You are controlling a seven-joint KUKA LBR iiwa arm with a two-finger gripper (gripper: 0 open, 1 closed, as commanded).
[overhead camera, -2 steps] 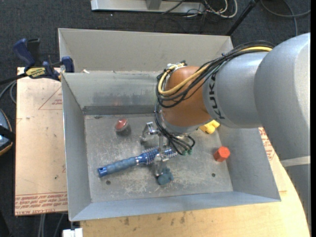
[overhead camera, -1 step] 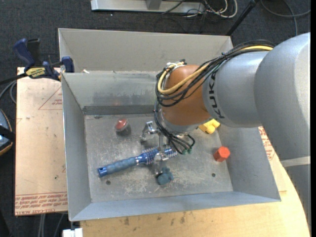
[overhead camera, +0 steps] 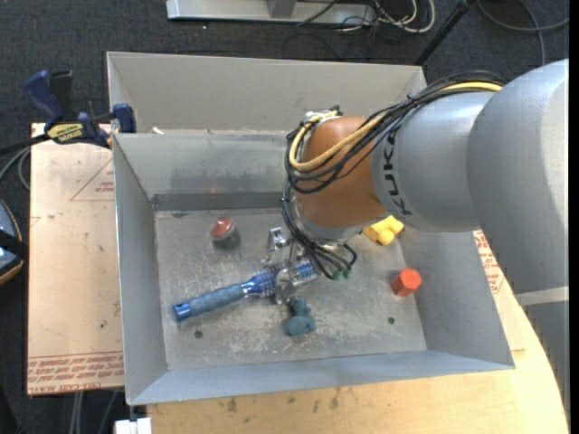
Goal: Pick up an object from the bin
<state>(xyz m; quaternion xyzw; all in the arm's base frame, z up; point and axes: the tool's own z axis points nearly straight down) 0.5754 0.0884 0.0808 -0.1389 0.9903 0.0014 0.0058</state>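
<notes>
My gripper (overhead camera: 288,274) hangs low over the middle of the bin floor, its metal fingers right at the thick end of a blue stick-like tool (overhead camera: 222,297) that lies slanting toward the front left. Whether the fingers close on that end I cannot make out. A small grey-blue lump (overhead camera: 299,320) lies just in front of the gripper. A little red and grey round piece (overhead camera: 223,231) sits to the left, near the back wall.
A small orange block (overhead camera: 406,282) rests on the floor at the right. A yellow piece (overhead camera: 384,231) peeks out from under the arm's orange cover. The arm and its cables hide the back right of the bin.
</notes>
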